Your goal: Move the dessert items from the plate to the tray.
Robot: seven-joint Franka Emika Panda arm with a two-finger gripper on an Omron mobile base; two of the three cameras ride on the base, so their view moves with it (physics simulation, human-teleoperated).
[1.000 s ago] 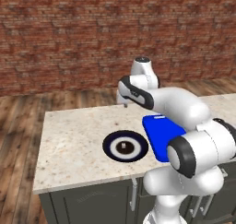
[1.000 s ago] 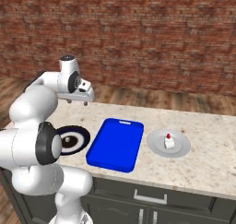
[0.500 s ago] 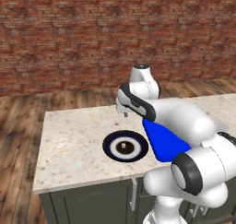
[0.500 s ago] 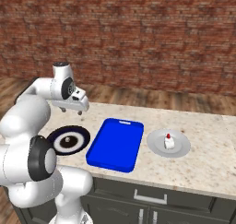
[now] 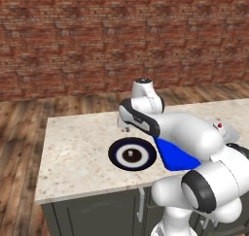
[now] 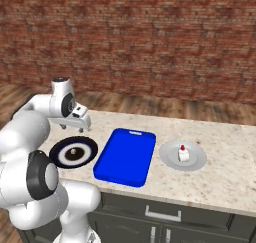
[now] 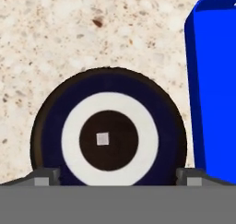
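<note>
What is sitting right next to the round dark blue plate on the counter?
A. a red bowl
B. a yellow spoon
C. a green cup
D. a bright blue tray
D: the flat bright blue tray lies on the counter just beside the round navy plate, and the hand view shows the same blue edge next to the plate's rim.

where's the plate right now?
The plate sits on the counter just left of the blue tray in the right base view; in the hand view it lies below the open jaws, tray at its right.
</note>
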